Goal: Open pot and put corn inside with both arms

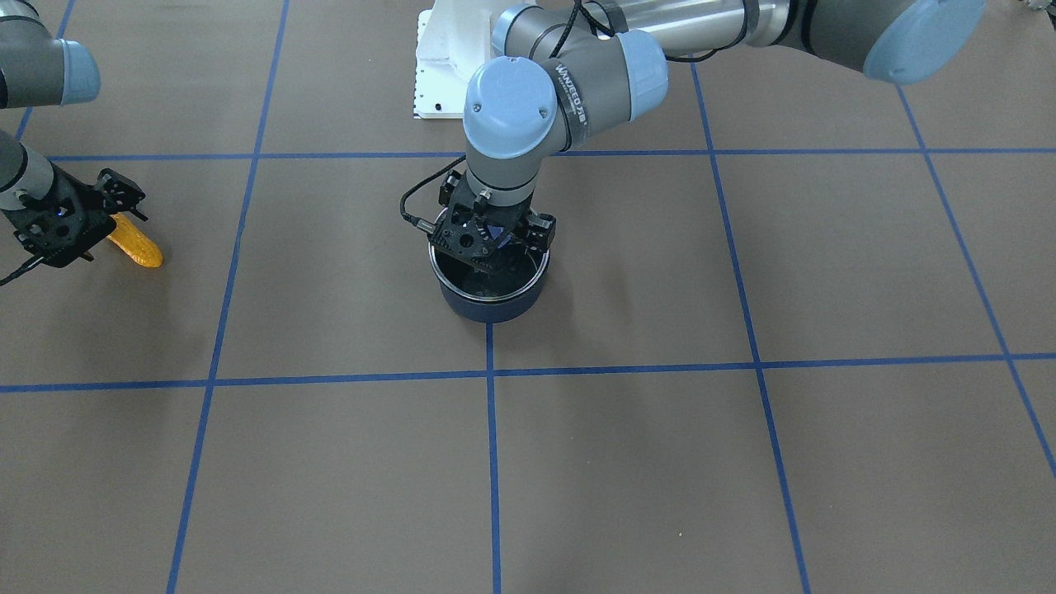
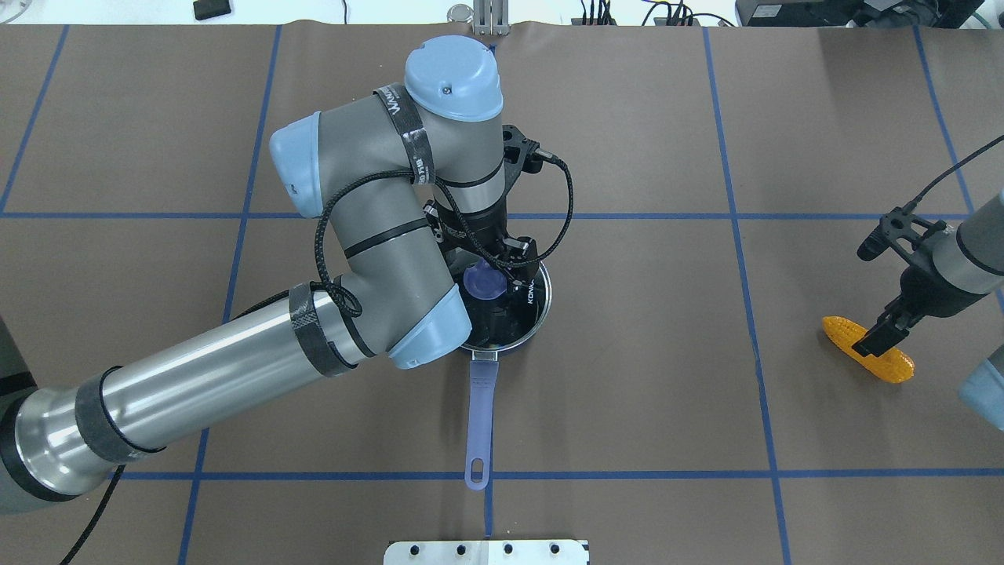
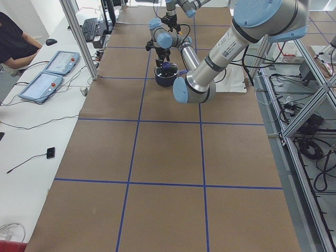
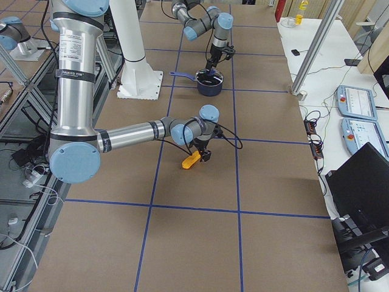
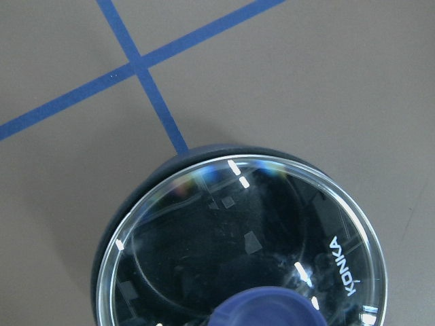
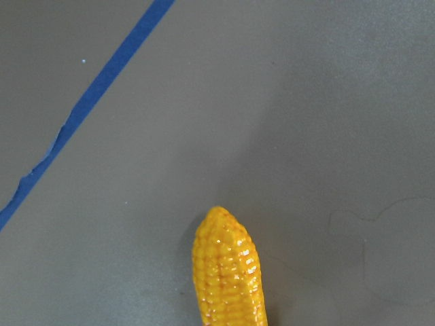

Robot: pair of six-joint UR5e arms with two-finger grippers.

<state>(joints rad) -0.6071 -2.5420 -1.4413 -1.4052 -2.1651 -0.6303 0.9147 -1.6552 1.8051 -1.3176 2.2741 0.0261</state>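
Observation:
The navy pot (image 1: 495,307) stands at the table's middle, its lavender handle (image 2: 478,416) pointing toward the robot. The glass lid (image 5: 224,251) sits on it, with its purple knob (image 2: 482,281) between the fingers of my left gripper (image 1: 495,243). The jaws look open around the knob. The orange-yellow corn (image 2: 894,365) lies on the table at the robot's far right. My right gripper (image 2: 882,333) is down over its middle and looks open astride it. The corn's tip shows in the right wrist view (image 6: 228,272).
The white arm base plate (image 2: 486,552) lies at the table's robot-side edge. Blue tape lines cross the brown table. An operator (image 3: 13,47) sits by a side desk with control pendants (image 3: 44,86) beyond the table's far edge.

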